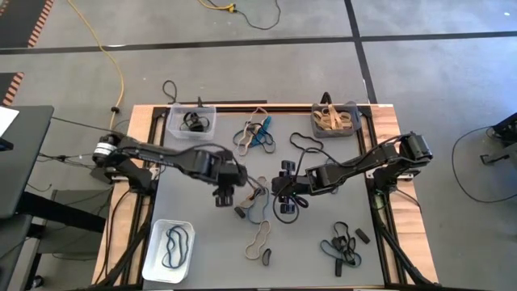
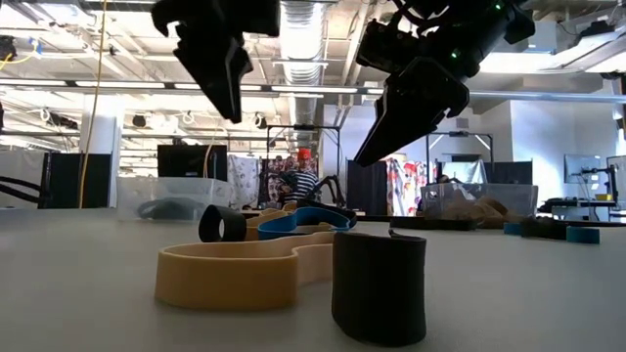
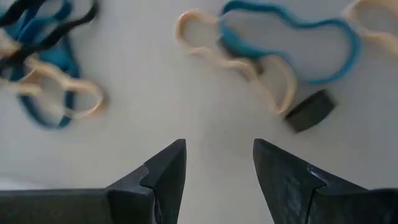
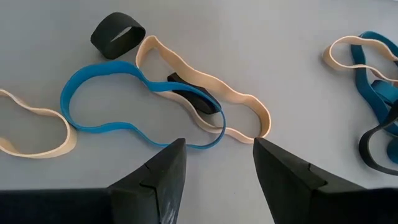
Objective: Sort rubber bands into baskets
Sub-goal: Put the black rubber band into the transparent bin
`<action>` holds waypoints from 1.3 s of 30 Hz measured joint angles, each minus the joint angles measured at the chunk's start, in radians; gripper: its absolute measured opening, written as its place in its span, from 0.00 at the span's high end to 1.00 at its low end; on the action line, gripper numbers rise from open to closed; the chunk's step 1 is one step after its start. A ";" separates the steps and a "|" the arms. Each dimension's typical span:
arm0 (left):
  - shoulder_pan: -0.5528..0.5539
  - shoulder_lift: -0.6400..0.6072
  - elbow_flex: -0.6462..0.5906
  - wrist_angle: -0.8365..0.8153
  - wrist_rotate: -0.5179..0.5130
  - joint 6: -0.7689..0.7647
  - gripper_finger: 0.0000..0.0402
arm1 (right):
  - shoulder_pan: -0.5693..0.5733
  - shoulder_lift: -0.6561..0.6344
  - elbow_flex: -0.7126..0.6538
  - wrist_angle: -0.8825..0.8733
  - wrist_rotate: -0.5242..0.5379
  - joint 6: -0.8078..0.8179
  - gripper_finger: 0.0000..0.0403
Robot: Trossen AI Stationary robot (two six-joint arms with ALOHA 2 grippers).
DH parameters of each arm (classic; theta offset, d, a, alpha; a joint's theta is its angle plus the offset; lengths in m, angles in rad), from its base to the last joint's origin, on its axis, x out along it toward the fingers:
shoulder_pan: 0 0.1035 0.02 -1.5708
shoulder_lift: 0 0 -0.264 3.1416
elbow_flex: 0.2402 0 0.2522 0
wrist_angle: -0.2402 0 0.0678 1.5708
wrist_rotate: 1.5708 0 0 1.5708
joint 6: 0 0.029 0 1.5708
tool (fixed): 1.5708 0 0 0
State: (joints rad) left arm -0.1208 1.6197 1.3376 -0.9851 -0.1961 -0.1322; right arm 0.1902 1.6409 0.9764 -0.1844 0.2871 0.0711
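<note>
Loose rubber bands lie flat on the grey table. A blue, a tan and a black band cluster at the middle. My left gripper hangs open above the table just left of that cluster. My right gripper hangs open just right of it; in the right wrist view its fingers stand just short of the blue and tan bands. The clear basket holds black bands. The dark grey basket holds tan ones, the white basket blue and black ones.
More bands lie in a pile at the far middle and another at the near right. A tan band and a short black one lie near the front edge. A black loop lies by the grey basket.
</note>
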 joint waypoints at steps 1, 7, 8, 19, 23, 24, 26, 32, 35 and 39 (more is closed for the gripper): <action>-0.018 0.006 0.000 0.010 0.000 -0.006 0.56 | 0.000 0.000 0.000 -0.001 0.000 0.000 0.46; -0.109 0.071 0.000 0.056 -0.001 -0.019 0.56 | 0.006 0.000 0.000 0.003 0.000 0.000 0.46; -0.124 0.086 0.000 0.071 -0.002 -0.017 0.56 | 0.006 0.000 0.000 0.002 0.000 0.000 0.46; -0.215 0.252 -0.001 0.139 0.001 0.015 0.56 | 0.006 0.000 0.000 0.006 0.000 -0.001 0.46; -0.218 0.310 0.000 0.146 0.000 0.015 0.56 | 0.005 0.000 0.000 0.007 -0.001 -0.001 0.46; -0.217 0.323 0.000 0.150 0.000 0.017 0.56 | 0.005 0.000 0.000 0.007 -0.001 -0.001 0.46; -0.217 0.349 0.000 0.154 -0.022 0.028 0.56 | 0.006 0.000 0.000 0.006 -0.001 -0.001 0.46; -0.216 0.362 0.000 0.156 -0.098 0.064 0.68 | 0.005 0.000 0.000 0.006 -0.001 -0.001 0.46; -0.215 0.353 0.000 0.152 -0.101 0.082 0.87 | 0.006 0.000 0.000 0.006 -0.001 -0.004 0.46; -0.215 0.337 0.000 0.125 -0.114 0.123 0.98 | 0.003 0.000 0.000 0.006 -0.001 -0.004 0.46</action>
State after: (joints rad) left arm -0.3356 1.9572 1.3373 -0.8602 -0.3099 -0.0096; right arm 0.1936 1.6409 0.9768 -0.1783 0.2859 0.0669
